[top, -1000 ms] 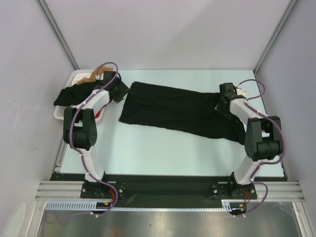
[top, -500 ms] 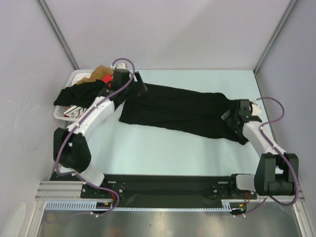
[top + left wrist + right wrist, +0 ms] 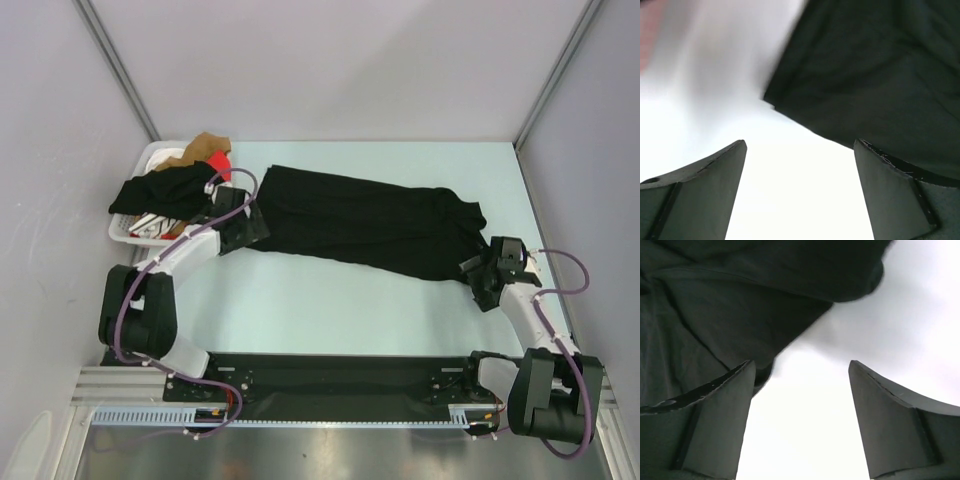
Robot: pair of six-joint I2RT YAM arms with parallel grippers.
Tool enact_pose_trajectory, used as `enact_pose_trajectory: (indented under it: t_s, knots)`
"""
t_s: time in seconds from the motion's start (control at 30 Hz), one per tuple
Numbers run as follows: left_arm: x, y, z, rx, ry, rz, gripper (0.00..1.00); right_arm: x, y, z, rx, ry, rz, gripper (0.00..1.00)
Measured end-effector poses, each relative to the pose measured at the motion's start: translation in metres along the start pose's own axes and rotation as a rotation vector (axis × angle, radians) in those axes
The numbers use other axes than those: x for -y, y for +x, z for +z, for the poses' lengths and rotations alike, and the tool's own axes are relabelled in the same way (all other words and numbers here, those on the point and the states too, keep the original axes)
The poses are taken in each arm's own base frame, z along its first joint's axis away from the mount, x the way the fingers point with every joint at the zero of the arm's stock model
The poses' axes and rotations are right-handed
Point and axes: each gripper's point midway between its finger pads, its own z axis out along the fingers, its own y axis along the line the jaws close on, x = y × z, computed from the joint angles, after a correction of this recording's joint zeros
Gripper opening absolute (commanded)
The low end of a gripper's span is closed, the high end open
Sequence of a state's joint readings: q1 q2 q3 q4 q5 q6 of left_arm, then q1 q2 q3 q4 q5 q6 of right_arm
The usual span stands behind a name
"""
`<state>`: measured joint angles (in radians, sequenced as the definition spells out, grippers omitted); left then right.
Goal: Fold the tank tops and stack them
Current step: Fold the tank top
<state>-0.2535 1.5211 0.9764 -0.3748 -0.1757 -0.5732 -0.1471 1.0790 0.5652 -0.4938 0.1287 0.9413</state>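
A large black tank top [image 3: 365, 220] lies spread lengthwise across the table. My left gripper [image 3: 244, 225] sits low at its near-left corner. In the left wrist view this gripper [image 3: 800, 143] is open over bare table, with the black cloth's corner [image 3: 865, 85] just ahead. My right gripper [image 3: 488, 273] is at the garment's near-right end. It [image 3: 801, 363] is open too, nothing between its fingers, and the black cloth [image 3: 735, 300] lies ahead and beside the left finger [image 3: 720, 410]. A patch of the red tank top [image 3: 219, 163] shows at the basket.
A white basket [image 3: 122, 228] stands at the table's left edge, with another black garment [image 3: 160, 190] draped over it and brown cloth [image 3: 205, 145] at its far side. Side walls close in on both sides.
Both arms have swung back from the garment's far corners to its near corners. Both grippers have opened, and the black cloth's right end now lies bunched on the table.
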Motion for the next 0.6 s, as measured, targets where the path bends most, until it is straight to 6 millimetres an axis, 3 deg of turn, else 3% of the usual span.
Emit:
enact_pose_trajectory:
  t_s: [0.1, 0.23, 0.37, 0.47, 0.5, 0.57, 0.6]
  knots:
    - [-0.019, -0.002, 0.008, -0.005, -0.040, -0.036, 0.91, 0.008, 0.008, 0.006, -0.014, 0.013, 0.041, 0.73]
    - [-0.022, 0.001, 0.024, -0.016, -0.051, -0.042, 0.90, 0.014, 0.014, 0.015, -0.024, 0.025, 0.092, 0.77]
    - [-0.024, 0.013, 0.045, -0.067, -0.078, -0.035, 0.86, 0.003, 0.007, 0.022, -0.005, -0.005, 0.129, 0.74]
    - [-0.025, 0.011, 0.061, -0.076, -0.096, -0.038, 0.74, -0.006, 0.002, 0.028, 0.007, -0.024, 0.154, 0.67]
    - [-0.022, 0.007, 0.064, -0.072, -0.078, -0.049, 0.55, -0.009, 0.000, 0.031, 0.010, -0.029, 0.162, 0.62]
    - [-0.022, -0.001, 0.072, -0.065, -0.060, -0.077, 0.47, -0.015, -0.003, 0.037, 0.015, -0.032, 0.174, 0.51]
    - [-0.024, -0.006, 0.075, -0.059, -0.051, -0.096, 0.40, -0.017, -0.005, 0.041, 0.016, -0.026, 0.178, 0.51]
